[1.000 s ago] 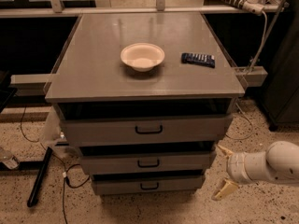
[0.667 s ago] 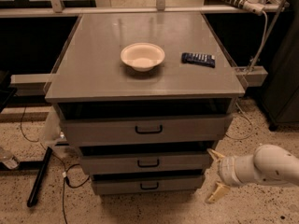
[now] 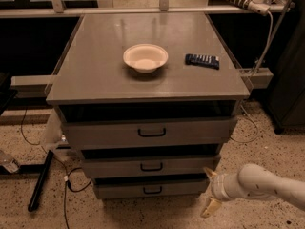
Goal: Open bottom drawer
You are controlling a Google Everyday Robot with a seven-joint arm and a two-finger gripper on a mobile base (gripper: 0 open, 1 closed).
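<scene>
Scanning from the left: a black bar [image 3: 37, 179] lies on the speckled floor [image 3: 267, 147] at 8 o'clock of the cabinet [image 3: 95, 80]. Thin cables [image 3: 66, 187] trail beside it, close to the drawers' left edges. Bare floor runs along the front at 6 o'clock.

The cabinet top carries a white bowl [image 3: 145, 57] near centre. A dark flat object [image 3: 202, 60] sits at 3 o'clock of the bowl, apart from it and short of the right edge.

Three grey fronts stack below, each narrower than the one above: top drawer [image 3: 105, 135], middle drawer [image 3: 114, 167], then the bottom drawer [image 3: 119, 190]. The bottom drawer is lowest, just above the floor, set back under the middle one, with a small black handle [image 3: 152, 190] at centre.

The gripper [image 3: 206, 192] hangs at 3 o'clock of the bottom drawer, just beside its right edge. Its fingers [image 3: 210, 207] are spread wide, one above the other, holding nothing. Contact with the drawer corner: cannot tell. The white arm [image 3: 259, 182] runs off toward 4 o'clock, with bare floor beyond it at right.
</scene>
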